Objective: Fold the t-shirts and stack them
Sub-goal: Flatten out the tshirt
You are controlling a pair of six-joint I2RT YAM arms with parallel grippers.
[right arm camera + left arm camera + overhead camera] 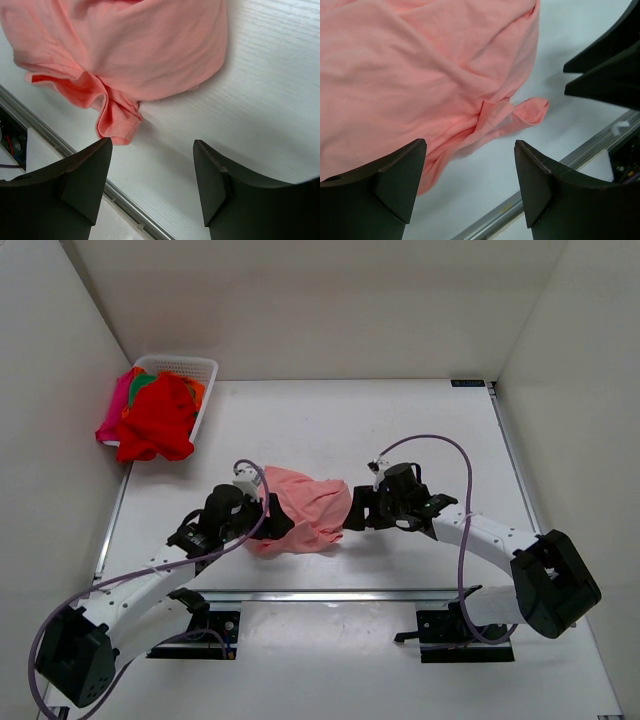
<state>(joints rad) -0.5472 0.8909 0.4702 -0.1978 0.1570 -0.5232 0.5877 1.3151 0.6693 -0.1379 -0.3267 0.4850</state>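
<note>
The salmon-pink t-shirt (300, 508) lies crumpled in a heap at the middle of the table, between my two grippers. My left gripper (274, 524) is at its left edge, open and empty. In the left wrist view the shirt (420, 65) fills the upper left and the open left gripper (470, 145) is over bare table by its lower edge. My right gripper (356, 512) is at the shirt's right edge, open and empty. In the right wrist view the shirt (135, 45) lies ahead of the open right gripper (152, 142), with a folded sleeve (117, 122) near the left fingertip (102, 147).
A white lattice basket (195, 366) stands at the back left, with a red shirt (158, 422) draped over its front, a magenta one (111, 412) at its left and an orange/green one (148, 382) inside. A metal rail (350, 594) runs along the table's near edge.
</note>
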